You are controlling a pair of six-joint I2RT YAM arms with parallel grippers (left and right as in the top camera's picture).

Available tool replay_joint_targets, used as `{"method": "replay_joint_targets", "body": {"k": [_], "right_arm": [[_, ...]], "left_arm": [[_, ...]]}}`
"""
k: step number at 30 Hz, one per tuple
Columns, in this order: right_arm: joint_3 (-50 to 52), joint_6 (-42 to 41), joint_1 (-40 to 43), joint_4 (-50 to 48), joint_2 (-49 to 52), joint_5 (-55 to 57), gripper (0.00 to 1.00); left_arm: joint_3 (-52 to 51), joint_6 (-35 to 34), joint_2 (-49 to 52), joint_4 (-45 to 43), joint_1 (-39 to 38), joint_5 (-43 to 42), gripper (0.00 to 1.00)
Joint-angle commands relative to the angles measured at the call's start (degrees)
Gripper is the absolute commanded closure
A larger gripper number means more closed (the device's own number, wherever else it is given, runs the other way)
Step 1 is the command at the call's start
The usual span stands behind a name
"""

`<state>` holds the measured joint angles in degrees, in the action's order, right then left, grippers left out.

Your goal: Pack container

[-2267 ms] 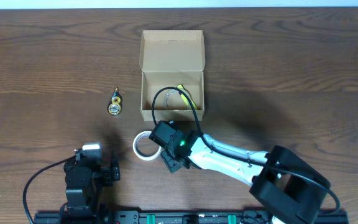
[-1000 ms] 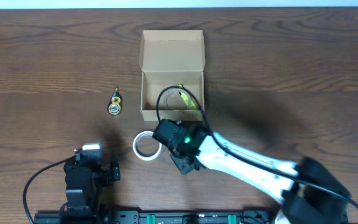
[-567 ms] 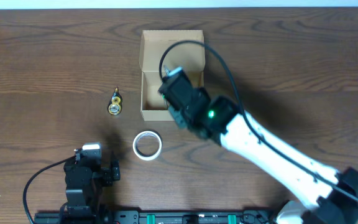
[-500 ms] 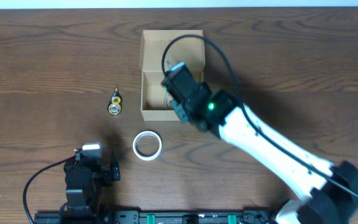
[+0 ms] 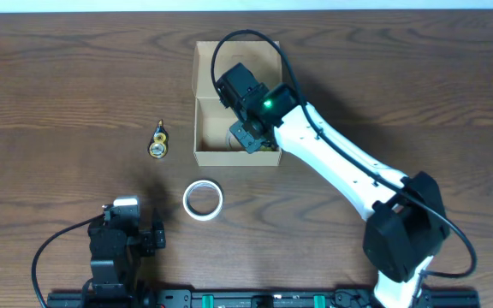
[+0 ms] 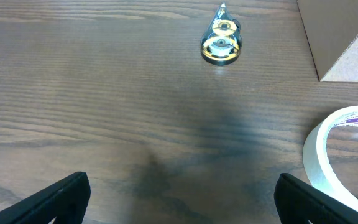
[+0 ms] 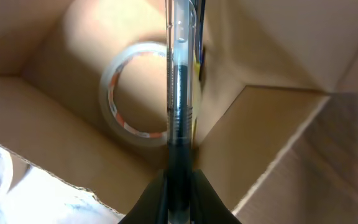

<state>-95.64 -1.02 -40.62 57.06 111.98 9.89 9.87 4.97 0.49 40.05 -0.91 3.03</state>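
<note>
Container (image 5: 209, 94): a small brown cardboard box sits on a dark wooden table (image 5: 400, 77), toward the far side and near the middle. Its hinged lid is folded back flat, away from the robot. The right arm reaches across from the near right, and the right gripper (image 5: 245, 128) hangs over the open container.

From the right wrist camera, the right gripper (image 7: 179, 193) has its fingers pressed together on a pen (image 7: 182, 93). The pen has a clear barrel with dark ink and is held roughly level over the container (image 7: 272, 124). A clear tape roll (image 7: 114, 99) lies on the box floor. Something yellow shows just behind the pen, too hidden to identify.

On the table just in front of the box lies a white tape roll (image 5: 203, 200), close to it but not touching. A small gold and yellow object (image 5: 158, 142) lies to the left of the box, apart from it.

The left arm is at the near left edge. The left gripper (image 6: 182, 199) has its fingers spread wide, holding nothing, facing the white tape roll (image 6: 344, 155) and the gold object (image 6: 221, 42).
</note>
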Motion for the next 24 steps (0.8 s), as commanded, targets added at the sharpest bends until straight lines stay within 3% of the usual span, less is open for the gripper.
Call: {"method": "replay_joint_targets", "body": {"k": [1, 11, 14, 19, 24], "right_arm": [[-1.07, 0.87, 0.24, 0.83, 2.12, -1.40, 0.90], [-1.05, 0.87, 0.44, -0.61, 7.48, -1.55, 0.92], [-1.05, 0.87, 0.42, -0.92, 8.83, -1.51, 0.85], [-1.05, 0.92, 0.42, -2.08, 9.27, -0.13, 0.61], [-1.05, 0.90, 0.42, -3.82, 9.27, 0.68, 0.61]], "left_arm": [[-0.70, 0.83, -0.26, 0.24, 0.24, 0.35, 0.05], [-0.70, 0.83, -0.26, 0.22, 0.24, 0.33, 0.05], [-0.70, 0.83, -0.26, 0.22, 0.24, 0.35, 0.05], [-0.70, 0.83, -0.26, 0.22, 0.24, 0.35, 0.05], [-0.70, 0.83, -0.26, 0.22, 0.24, 0.33, 0.05]]}}
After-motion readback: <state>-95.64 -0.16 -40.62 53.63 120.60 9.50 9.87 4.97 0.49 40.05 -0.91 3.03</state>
